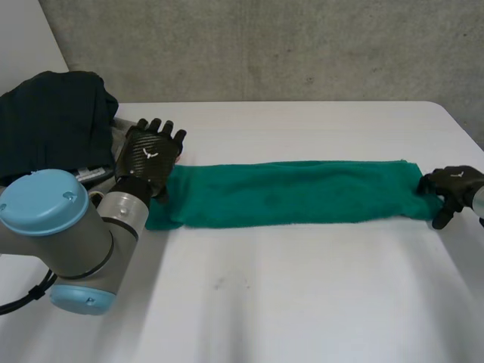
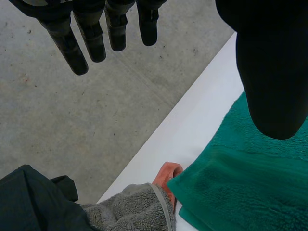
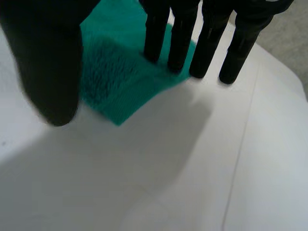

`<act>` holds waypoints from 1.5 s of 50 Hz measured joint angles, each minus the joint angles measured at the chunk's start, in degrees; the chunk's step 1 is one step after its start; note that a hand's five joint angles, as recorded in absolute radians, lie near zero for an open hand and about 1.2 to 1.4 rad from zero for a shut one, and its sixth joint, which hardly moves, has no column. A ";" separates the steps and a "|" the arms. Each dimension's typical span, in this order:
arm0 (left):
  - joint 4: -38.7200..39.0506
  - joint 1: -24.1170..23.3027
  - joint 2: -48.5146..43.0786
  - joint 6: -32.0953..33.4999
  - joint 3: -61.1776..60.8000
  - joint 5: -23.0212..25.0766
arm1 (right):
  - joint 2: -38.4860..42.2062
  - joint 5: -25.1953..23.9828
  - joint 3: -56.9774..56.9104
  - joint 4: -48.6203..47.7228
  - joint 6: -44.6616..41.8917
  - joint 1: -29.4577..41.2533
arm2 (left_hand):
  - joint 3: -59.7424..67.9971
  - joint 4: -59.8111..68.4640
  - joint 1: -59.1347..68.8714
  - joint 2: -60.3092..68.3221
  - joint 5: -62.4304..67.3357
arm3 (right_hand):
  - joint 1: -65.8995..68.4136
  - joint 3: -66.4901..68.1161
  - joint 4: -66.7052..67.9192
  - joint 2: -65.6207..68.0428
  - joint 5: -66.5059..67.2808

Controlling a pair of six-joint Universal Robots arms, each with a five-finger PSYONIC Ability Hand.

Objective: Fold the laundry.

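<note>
Towel (image 1: pixel 295 193) lies flat; emblem (image 1: pixel 148 153) marks left hand (image 1: pixel 142 165).

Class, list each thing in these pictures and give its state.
Green towel: folded into a long strip, lying flat.
Left robot hand: open, at the towel's left end.
Right robot hand: open, fingertips at the towel's right end.
Dark garment: bunched up, unfolded.
Grey cloth: crumpled.

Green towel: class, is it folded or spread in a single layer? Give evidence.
Folded: the green towel lies as a long narrow strip on the table, and the left wrist view shows layered edges at its end.
</note>
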 measured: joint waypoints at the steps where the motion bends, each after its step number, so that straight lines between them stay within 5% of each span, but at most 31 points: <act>1: 0.01 0.00 -0.01 -0.02 0.04 -0.01 | 0.48 0.06 -0.16 -0.55 -0.01 -0.02 | 0.00 0.00 0.00 0.00 -0.02 | 7.49 7.80 7.77 8.08 7.64; 5: 0.06 -0.08 0.11 0.04 0.17 -0.08 | 1.02 1.03 -0.55 -2.89 0.25 -0.49 | 0.00 0.00 0.00 0.00 0.00 | 14.31 32.85 33.04 32.10 32.24; 12: 0.01 -0.35 2.34 0.13 -0.03 -0.16 | -2.39 9.38 -0.21 -11.02 -2.31 -4.06 | 0.00 0.00 0.00 0.00 0.00 | 14.31 34.22 34.80 33.74 34.46; 19: -0.10 -0.21 5.52 0.08 -1.09 -0.17 | -6.03 17.42 0.39 -14.57 -14.83 -6.21 | -0.32 -0.32 -0.13 -0.30 0.00 | 14.31 34.22 34.84 33.74 34.53; 31: -0.22 -0.02 7.32 -0.86 -2.93 -0.29 | -11.91 12.34 4.31 -22.92 -16.29 12.33 | -0.32 -0.32 -0.13 -0.30 0.00 | 14.31 34.45 35.02 33.79 34.54; 34: -0.28 0.08 7.72 -1.07 -3.22 -0.33 | -12.84 13.88 4.25 -23.89 -12.50 16.13 | -0.32 -0.32 -0.13 -0.30 0.00 | 14.44 26.27 26.52 26.34 26.22; 36: -0.37 0.21 8.15 -1.17 -3.52 -0.35 | -13.37 15.43 4.07 -24.04 -7.91 17.92 | -0.32 -0.32 -0.13 -0.30 0.00 | 0.52 4.43 4.63 3.82 3.58; 39: -0.56 0.38 9.04 -1.39 -4.13 -0.28 | -13.62 16.22 4.02 -22.88 -1.94 18.51 | -0.33 -0.32 -0.13 -0.30 0.01 | -7.00 -6.56 -6.53 -6.78 -7.98; 45: -0.87 0.50 11.06 -4.49 -5.33 0.62 | -13.10 9.74 4.67 -13.91 8.82 11.57 | -0.32 -0.32 -0.13 -0.30 0.01 | -7.64 -8.11 -8.93 -7.93 -10.65; 53: -0.90 0.50 11.42 -11.58 -5.39 3.59 | -10.60 -0.13 6.44 -7.09 9.83 0.00 | -0.32 -0.32 -0.13 -0.30 0.00 | -7.64 -8.11 -8.93 -7.93 -10.58; 75: -0.78 0.65 10.86 -13.41 -5.43 4.72 | -2.40 -6.19 5.64 -9.62 5.53 -4.22 | -0.32 -0.32 -0.13 -0.30 0.00 | -1.76 -1.66 -1.79 -1.42 -1.79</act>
